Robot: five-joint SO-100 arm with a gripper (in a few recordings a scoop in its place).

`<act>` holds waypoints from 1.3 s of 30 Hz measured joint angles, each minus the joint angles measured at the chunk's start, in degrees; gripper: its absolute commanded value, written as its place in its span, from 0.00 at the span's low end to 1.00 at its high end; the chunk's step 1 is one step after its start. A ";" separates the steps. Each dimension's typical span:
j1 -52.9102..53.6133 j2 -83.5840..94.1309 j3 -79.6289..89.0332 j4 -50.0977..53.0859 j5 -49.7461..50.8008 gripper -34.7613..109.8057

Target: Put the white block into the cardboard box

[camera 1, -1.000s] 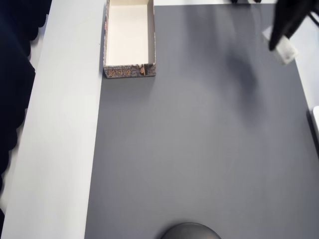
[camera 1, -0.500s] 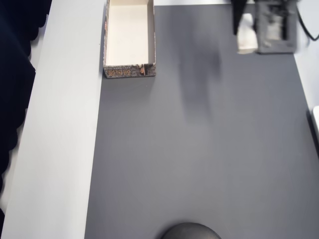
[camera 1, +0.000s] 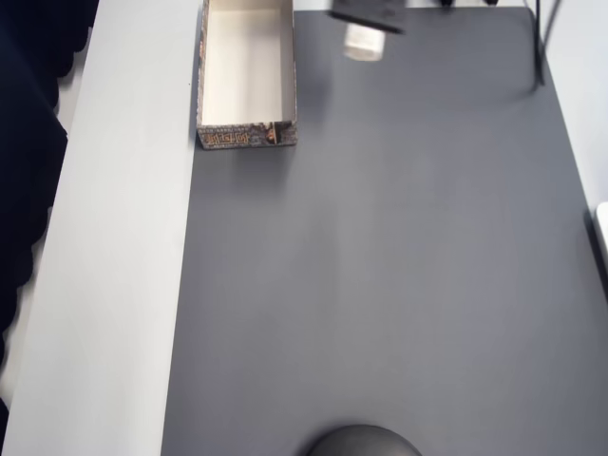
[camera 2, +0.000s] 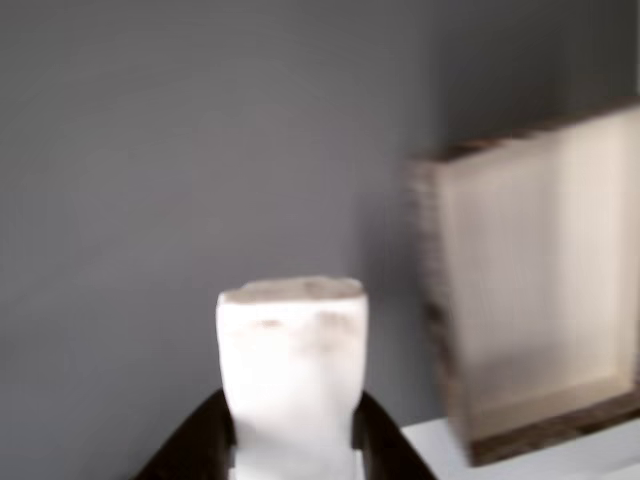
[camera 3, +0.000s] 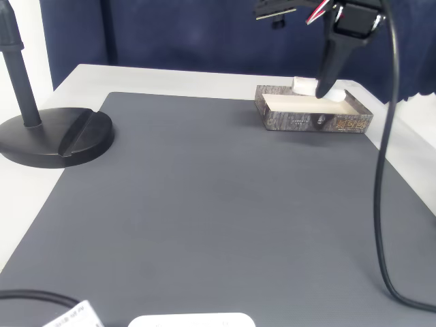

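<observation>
The cardboard box point(camera 1: 246, 136) lies open at the top left of the grey mat in the overhead view, with a cream inside and a patterned end face. The small white block point(camera 1: 364, 41) hangs over the mat just right of the box, with my gripper point(camera 1: 365, 30) shut on it. In the wrist view the block point(camera 2: 291, 350) stands upright between my two black fingers point(camera 2: 205, 440), and the box point(camera 2: 440, 300) is on the right. In the fixed view my gripper point(camera 3: 320, 92) hangs at the near side of the box point(camera 3: 310, 121), and the block point(camera 3: 304, 86) shows beside it.
A black round stand base point(camera 3: 58, 139) sits on the mat's left side in the fixed view. A black cable point(camera 3: 379, 177) hangs down at the right. A white slab point(camera 3: 191, 320) lies at the near edge. A white table strip point(camera 1: 123, 247) borders the box.
My gripper has carried the white block leftward along the top of the overhead view, from the right edge of the mat to just beside the box.
</observation>
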State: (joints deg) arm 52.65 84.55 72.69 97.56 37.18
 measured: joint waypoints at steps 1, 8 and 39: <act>1.32 -1.23 -1.14 0.00 1.23 0.23; 9.93 -9.67 -9.49 0.35 10.11 0.23; 19.69 -42.54 -42.01 0.18 31.64 0.23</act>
State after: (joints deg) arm 72.33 42.01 30.67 97.73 68.82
